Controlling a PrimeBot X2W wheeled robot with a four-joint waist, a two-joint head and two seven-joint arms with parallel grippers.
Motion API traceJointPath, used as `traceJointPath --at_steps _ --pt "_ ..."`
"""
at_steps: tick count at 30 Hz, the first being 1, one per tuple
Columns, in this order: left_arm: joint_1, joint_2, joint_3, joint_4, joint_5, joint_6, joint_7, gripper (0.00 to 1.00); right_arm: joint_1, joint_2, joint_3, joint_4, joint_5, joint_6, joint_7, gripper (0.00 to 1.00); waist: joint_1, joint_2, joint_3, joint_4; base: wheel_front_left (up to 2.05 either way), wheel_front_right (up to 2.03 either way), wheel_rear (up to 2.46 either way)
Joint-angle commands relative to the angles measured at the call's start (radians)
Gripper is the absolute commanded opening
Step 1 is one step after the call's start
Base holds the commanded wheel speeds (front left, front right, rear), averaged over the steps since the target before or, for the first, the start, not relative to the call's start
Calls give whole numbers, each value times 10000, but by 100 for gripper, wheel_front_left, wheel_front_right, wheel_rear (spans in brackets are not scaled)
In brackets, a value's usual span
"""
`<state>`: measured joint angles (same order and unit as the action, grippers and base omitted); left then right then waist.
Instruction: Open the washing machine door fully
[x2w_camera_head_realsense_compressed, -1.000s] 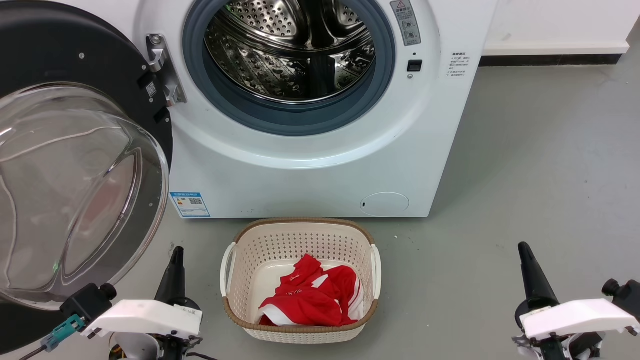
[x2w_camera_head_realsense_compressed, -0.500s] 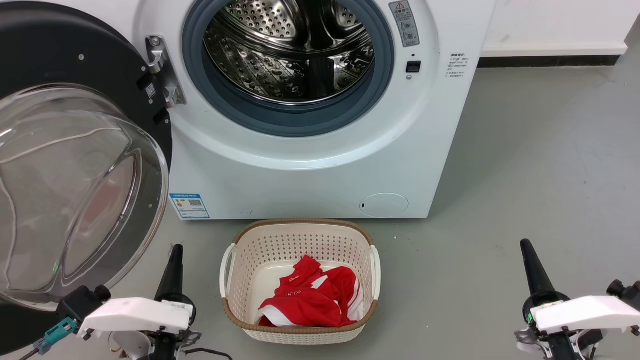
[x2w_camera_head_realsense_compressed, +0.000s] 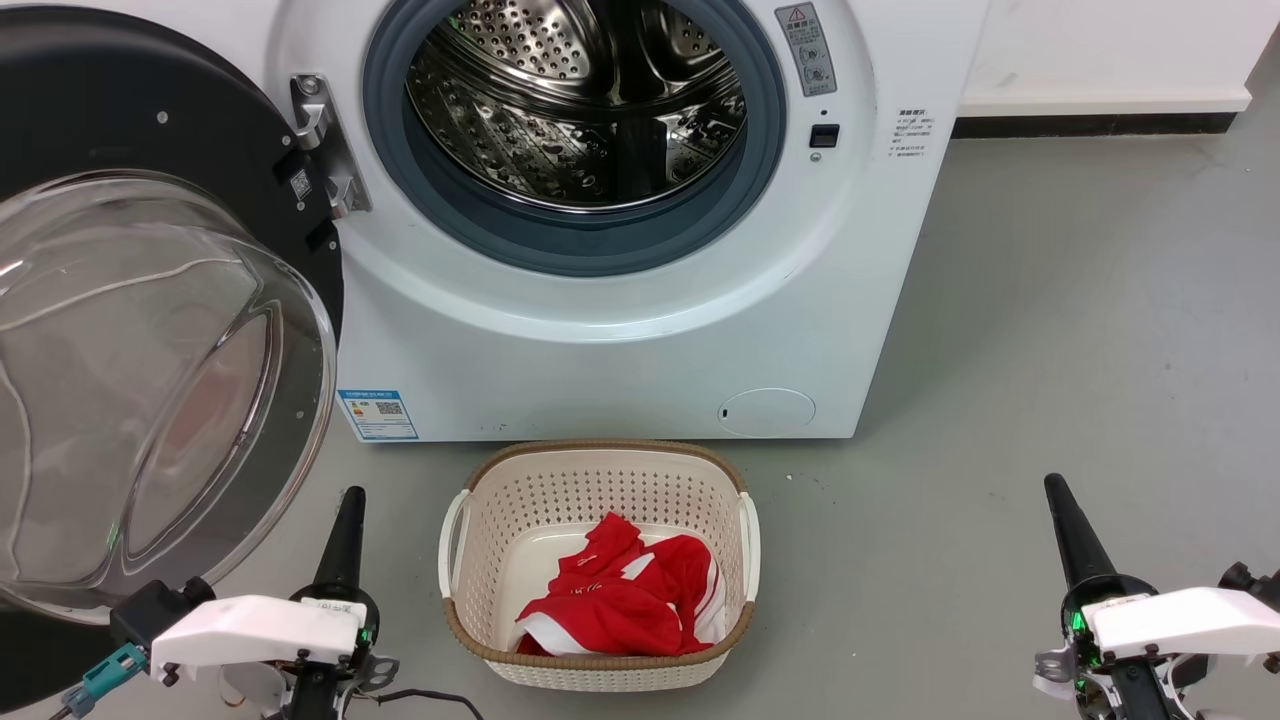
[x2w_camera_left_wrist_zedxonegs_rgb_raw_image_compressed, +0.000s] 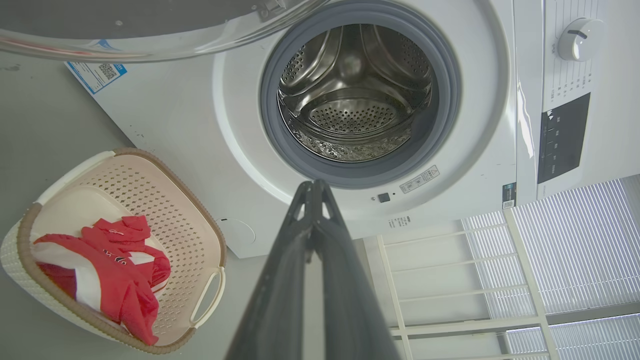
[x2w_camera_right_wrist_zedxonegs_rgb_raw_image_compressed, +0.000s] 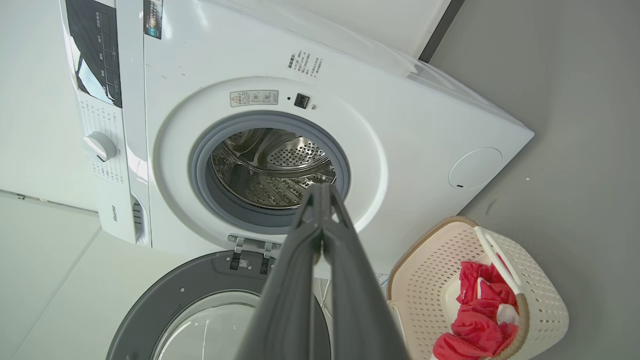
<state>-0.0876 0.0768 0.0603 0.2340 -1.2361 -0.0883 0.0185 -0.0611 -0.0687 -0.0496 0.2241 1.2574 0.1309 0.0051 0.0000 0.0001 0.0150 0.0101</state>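
1. We see the washing machine door (x2w_camera_head_realsense_compressed: 160, 330) swung wide to the left of the washing machine (x2w_camera_head_realsense_compressed: 600, 340), hanging on its metal hinge (x2w_camera_head_realsense_compressed: 322, 140) — the clear glass bowl bulges toward us, with the black rim behind it.
2. The perforated steel drum (x2w_camera_head_realsense_compressed: 580, 100) stands exposed inside the grey gasket (x2w_camera_head_realsense_compressed: 600, 250).
3. Our left gripper (x2w_camera_head_realsense_compressed: 345, 525) hovers low, near the door's lower edge but apart from it. Its fingers are pressed together at the tips and hold nothing.
4. Our right gripper (x2w_camera_head_realsense_compressed: 1068, 525) hangs well apart over the grey floor (x2w_camera_head_realsense_compressed: 1050, 300), its fingers likewise closed on nothing.
5. Between the grippers, a cream laundry basket (x2w_camera_head_realsense_compressed: 600, 455) sits just before the machine — a red and white garment (x2w_camera_head_realsense_compressed: 620, 605) lies in it.
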Motion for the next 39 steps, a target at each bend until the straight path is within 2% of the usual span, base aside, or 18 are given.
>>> traceJointPath --at_steps 1,39 --pt "-186 -32 41 -32 -168 -63 45 0 -233 -66 -22 -47 183 0 46 0 0 -1 -2 -1 0 0 0" --pt "-238 -241 502 101 -3290 -402 863 0 -447 -2 -363 176 3293 -1 808 0 0 -1 -99 -84 0 0 0"
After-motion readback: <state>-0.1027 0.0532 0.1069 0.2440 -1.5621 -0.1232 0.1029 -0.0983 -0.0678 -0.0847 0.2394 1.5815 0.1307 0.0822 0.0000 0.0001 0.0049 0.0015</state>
